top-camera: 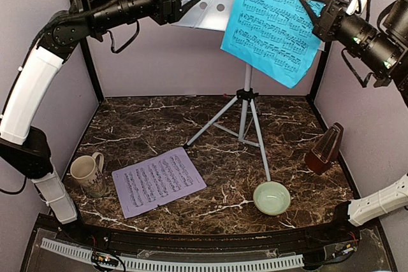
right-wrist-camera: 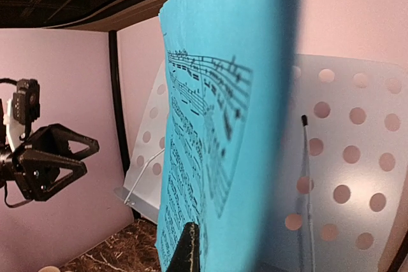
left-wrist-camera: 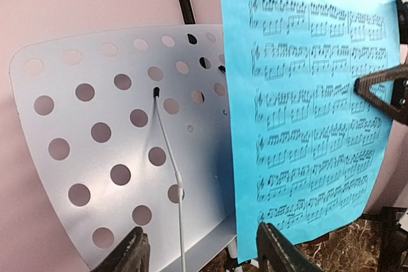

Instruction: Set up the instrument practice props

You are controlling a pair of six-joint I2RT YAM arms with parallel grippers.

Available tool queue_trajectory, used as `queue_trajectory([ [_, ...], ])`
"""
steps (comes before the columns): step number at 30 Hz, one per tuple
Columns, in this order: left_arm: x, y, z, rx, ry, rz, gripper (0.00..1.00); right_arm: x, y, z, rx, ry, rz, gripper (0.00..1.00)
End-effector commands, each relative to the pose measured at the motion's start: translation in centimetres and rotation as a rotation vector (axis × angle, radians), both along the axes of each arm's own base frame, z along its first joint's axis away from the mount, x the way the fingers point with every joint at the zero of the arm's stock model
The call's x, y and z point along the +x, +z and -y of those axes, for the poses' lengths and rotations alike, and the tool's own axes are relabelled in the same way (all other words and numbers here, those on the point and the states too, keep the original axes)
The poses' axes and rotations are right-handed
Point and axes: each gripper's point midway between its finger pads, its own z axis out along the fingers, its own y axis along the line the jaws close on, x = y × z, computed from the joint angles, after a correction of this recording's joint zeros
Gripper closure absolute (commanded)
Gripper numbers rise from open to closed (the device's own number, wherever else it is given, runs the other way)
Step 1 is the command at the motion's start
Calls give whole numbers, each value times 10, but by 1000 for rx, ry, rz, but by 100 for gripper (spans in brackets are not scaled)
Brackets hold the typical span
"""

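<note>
Dark marble surface (top-camera: 287, 132) w/ the music stand (top-camera: 245, 103) at back-middle; lilac sheet (top-camera: 158, 181) lies flat front-left, metronome (top-camera: 325, 150) far right. Right claw (top-camera: 309, 14) pinches the blue sheet (top-camera: 280, 17), tilted, up by the stand's right half; left claw (top-camera: 194, 1) is wide open, holds nothing, near the left half. Best, I think: turn the sheet straight, rest its bottom edge on the stand, let go slow.
</note>
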Motion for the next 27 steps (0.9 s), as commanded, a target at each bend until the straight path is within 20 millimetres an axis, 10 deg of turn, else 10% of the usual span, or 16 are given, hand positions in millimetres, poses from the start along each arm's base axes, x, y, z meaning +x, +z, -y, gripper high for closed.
queue_trajectory([
  [1,2,32,-11,-75,52,91,40,6,35,47,108,-193,75,100],
  [27,60,11,35,-19,189,215,65,23,45,42,129,-273,173,100],
])
